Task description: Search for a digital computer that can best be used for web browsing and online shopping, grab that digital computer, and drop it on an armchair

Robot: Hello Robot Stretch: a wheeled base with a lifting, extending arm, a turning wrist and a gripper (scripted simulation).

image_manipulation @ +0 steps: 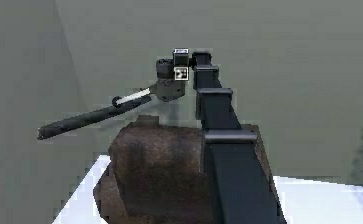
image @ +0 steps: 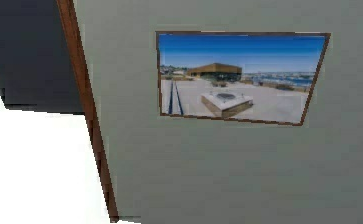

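One framed picture (image: 242, 78) on grey wall (image: 219, 170), forward view; wooden door frame (image: 89, 120) at left. Arm side view: gripper (image_manipulation: 149, 95) holds dark flat slab (image_manipulation: 84, 120), tilted, clear above brown armchair (image_manipulation: 159, 170); finger spread cannot be told.

Wall carried one framed picture (image: 242, 78), one wooden door trim (image: 87, 110). Also counted: one arm (image_manipulation: 229, 150), one end effector (image_manipulation: 124, 99), two white marker squares (image_manipulation: 179, 70), one dark flat slab (image_manipulation: 79, 120), one brown padded bulk (image_manipulation: 159, 172).

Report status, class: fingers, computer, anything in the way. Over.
Fingers hold thin dark slab, likely the computer, clear of surfaces. Brown armchair below arm. Nothing between.
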